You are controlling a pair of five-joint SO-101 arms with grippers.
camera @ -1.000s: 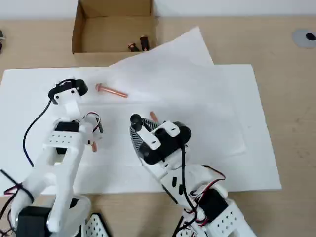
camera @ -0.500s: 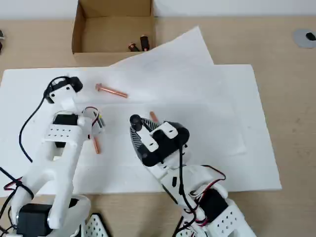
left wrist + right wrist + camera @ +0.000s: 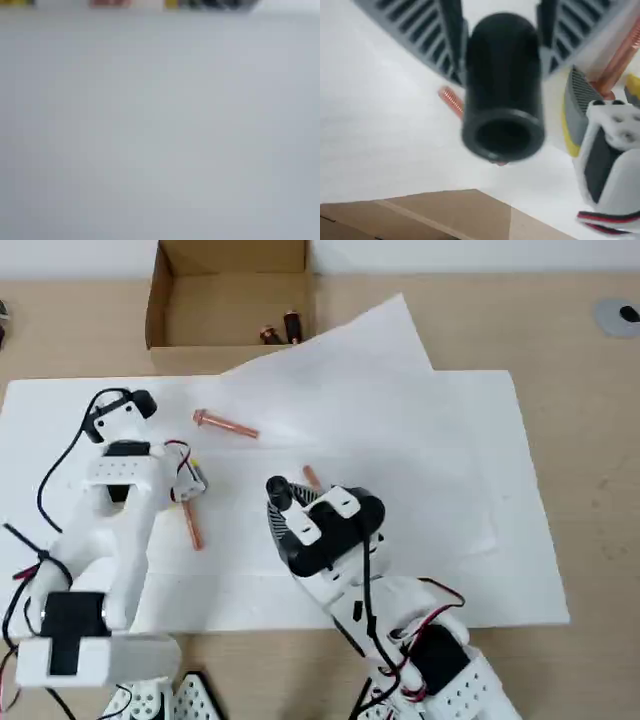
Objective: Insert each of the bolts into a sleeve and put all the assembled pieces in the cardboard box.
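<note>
My right gripper (image 3: pixel 279 492) is shut on a black sleeve (image 3: pixel 275 485), held near the middle of the white paper; the sleeve's open end (image 3: pixel 502 135) faces the wrist camera. A short way to its left, my left gripper (image 3: pixel 189 490) is open over the head end of a copper bolt (image 3: pixel 192 526), which lies on the paper. This bolt (image 3: pixel 621 54) also appears beside the left gripper (image 3: pixel 595 100) in the right wrist view. A second bolt (image 3: pixel 226 423) lies loose farther back. A copper tip (image 3: pixel 311 476) pokes out beside the right gripper.
The cardboard box (image 3: pixel 160 302) stands at the back left, with two assembled pieces (image 3: pixel 281 330) in its near right corner. White paper sheets (image 3: pixel 440 440) cover most of the wooden table. A dark round object (image 3: pixel 618 314) sits at the far right.
My left arm has swung back and to the left, and the bolt under its gripper now shows more of its length. The right arm has barely moved.
</note>
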